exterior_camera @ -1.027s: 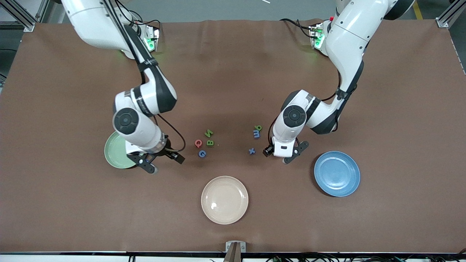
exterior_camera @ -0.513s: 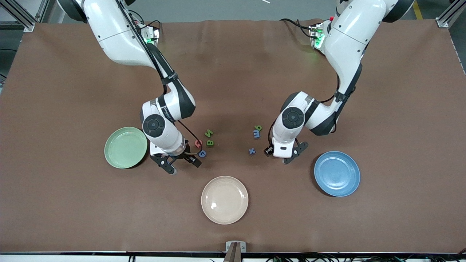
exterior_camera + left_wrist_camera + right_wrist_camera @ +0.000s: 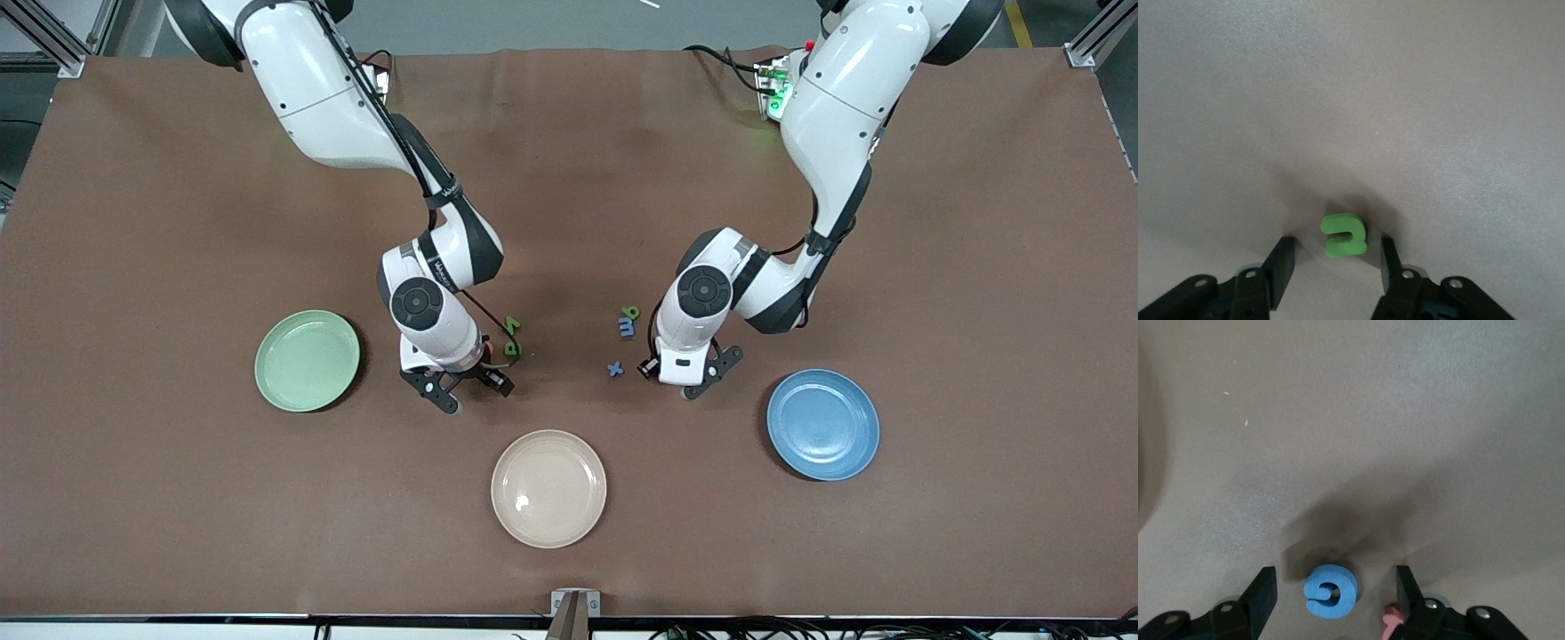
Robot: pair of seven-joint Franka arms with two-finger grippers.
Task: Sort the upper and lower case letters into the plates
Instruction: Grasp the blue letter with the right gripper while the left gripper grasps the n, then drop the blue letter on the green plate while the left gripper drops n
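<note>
My right gripper (image 3: 476,394) is open, low over the capital letters. In the right wrist view the blue G (image 3: 1330,590) lies between its open fingers (image 3: 1265,587), with the red-pink Q (image 3: 1391,620) by one fingertip. The green N (image 3: 511,324) and green B (image 3: 512,348) lie beside it. My left gripper (image 3: 683,380) is open, with a green lowercase letter (image 3: 1345,235) on the cloth between its fingers (image 3: 1283,257). The blue x (image 3: 615,368), blue m (image 3: 627,327) and another green lowercase letter (image 3: 630,312) lie beside it. The mint green plate (image 3: 307,360) and the blue plate (image 3: 822,424) hold nothing.
A cream-beige plate (image 3: 548,488) sits nearer the front camera, between the two arms. The brown cloth (image 3: 178,498) covers the whole table.
My right arm has swung from over the mint green plate toward the table's middle and now covers the G and Q. My left gripper has come down slightly.
</note>
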